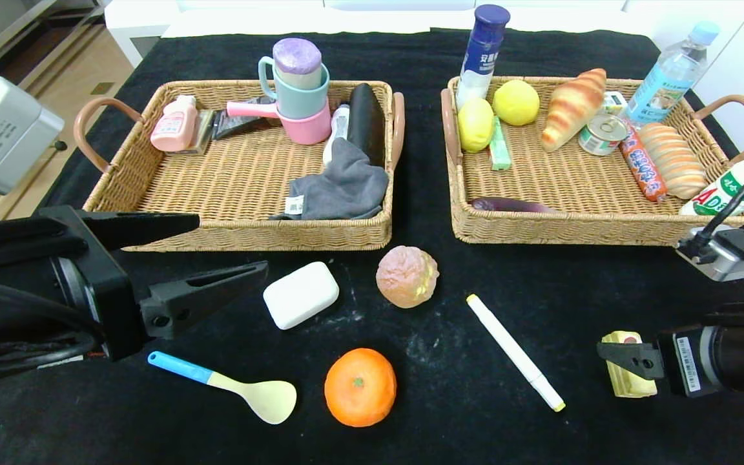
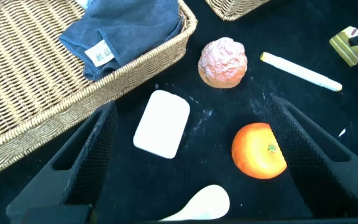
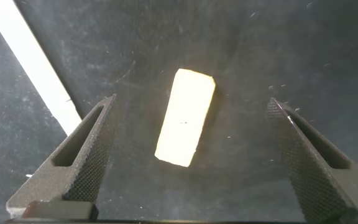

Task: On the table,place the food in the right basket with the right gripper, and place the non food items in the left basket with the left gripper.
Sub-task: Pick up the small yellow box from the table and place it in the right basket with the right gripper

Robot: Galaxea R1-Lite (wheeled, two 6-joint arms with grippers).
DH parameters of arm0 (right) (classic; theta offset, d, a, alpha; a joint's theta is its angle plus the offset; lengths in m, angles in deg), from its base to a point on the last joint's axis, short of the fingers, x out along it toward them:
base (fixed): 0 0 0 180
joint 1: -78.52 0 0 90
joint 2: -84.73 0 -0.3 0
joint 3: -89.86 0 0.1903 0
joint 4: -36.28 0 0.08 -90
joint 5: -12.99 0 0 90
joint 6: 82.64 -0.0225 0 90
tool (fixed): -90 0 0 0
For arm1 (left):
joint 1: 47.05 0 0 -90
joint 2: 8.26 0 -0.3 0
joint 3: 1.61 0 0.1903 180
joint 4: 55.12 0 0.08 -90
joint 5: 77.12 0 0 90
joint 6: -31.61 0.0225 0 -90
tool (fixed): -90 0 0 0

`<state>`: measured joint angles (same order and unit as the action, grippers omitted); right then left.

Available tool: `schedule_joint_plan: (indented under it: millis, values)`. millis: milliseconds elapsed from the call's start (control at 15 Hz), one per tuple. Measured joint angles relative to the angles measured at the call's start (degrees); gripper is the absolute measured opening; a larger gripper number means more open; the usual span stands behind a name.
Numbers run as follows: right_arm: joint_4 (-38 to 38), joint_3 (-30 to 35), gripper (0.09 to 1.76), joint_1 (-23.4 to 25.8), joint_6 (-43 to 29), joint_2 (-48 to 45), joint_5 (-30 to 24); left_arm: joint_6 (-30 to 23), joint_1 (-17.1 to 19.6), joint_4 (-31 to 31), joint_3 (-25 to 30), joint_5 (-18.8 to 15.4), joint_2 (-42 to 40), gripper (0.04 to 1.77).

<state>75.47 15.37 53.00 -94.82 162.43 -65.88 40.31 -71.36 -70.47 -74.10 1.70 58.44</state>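
On the black cloth in front of the baskets lie a white soap bar, a pink lumpy ball, an orange, a blue-handled spoon, a white marker and a yellow block. My left gripper hangs open near the left basket's front wall, to the left of the soap bar; the orange shows between its fingers. My right gripper hovers open directly over the yellow block, which lies between its fingers untouched.
The left basket holds cups, a pink bottle, a black case and a grey cloth. The right basket holds lemons, a croissant, a can, a sausage, bread and bottles. A water bottle stands in its back right corner.
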Motion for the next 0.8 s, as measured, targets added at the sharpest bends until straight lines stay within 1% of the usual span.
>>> schedule_joint_plan:
  millis: [200, 467, 800]
  values:
    - [-0.01, 0.15, 1.71, -0.17, -2.07, 2.43, 0.22, 0.02, -0.02, 0.0, 0.09, -0.01, -0.21, 1.72]
    - [-0.1, 0.22, 1.71, 0.33, -2.28, 4.99, 1.27, 0.05, -0.02, 0.0, 0.15, 0.0, -0.41, 1.72]
    - [-0.1, 0.24, 1.71, 0.41, -2.4, 6.36, 1.29, 0.02, -0.02, 0.0, 0.26, -0.01, -0.48, 1.72]
